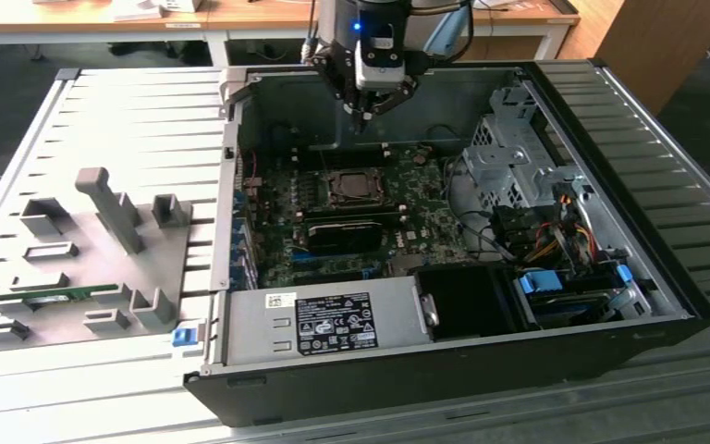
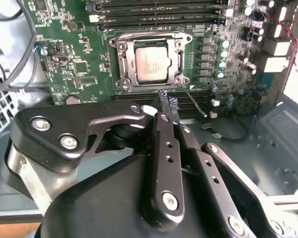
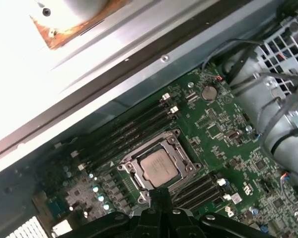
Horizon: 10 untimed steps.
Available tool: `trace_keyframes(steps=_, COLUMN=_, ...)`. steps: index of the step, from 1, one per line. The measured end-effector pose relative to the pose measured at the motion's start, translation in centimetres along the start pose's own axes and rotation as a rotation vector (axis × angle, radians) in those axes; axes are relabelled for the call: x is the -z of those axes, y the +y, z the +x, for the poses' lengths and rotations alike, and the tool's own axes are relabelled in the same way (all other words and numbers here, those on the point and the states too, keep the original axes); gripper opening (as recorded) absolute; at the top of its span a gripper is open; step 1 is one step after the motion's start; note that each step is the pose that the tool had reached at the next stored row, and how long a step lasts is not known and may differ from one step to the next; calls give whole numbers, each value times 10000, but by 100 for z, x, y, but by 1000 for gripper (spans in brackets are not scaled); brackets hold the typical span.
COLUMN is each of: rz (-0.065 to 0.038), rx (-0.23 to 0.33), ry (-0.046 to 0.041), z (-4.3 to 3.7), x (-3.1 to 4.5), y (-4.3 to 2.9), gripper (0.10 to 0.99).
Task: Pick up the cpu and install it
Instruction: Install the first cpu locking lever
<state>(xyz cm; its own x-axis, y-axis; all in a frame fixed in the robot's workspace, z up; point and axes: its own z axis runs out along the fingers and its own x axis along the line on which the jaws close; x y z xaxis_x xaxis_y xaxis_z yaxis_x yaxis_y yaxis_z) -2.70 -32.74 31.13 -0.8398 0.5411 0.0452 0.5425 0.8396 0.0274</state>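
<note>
In the exterior view the tool hangs over the open computer case, above the far part of the motherboard. The socket lies below it, toward six o'clock in this picture, close by and not directly under the tips. The cpu cannot be made out apart from the socket here. On the grey counter at the exterior view's left, a fixture plate carries a long green memory stick, well apart from the arm.

In the second wrist view the tool has its two fingers pressed together with nothing between them. The cpu, a silver square, lies flat inside the socket, which frames it on all sides. From the fingertips it sits toward eleven o'clock, just beyond them and apart. Being square, it has no long axis; its edges run in line with the socket's.

In the first wrist view the tool points at the cpu, which lies at twelve o'clock from the tips, just beside them; touching or clear cannot be told. The chip looks already seated, so the placing appears done. The socket has black memory slots running along two opposite sides.
</note>
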Motion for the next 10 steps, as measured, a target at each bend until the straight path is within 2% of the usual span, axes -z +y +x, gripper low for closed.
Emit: trace_keyframes(steps=10, rz=63, rx=1356, ry=37, z=0, x=-1, y=0, gripper=106)
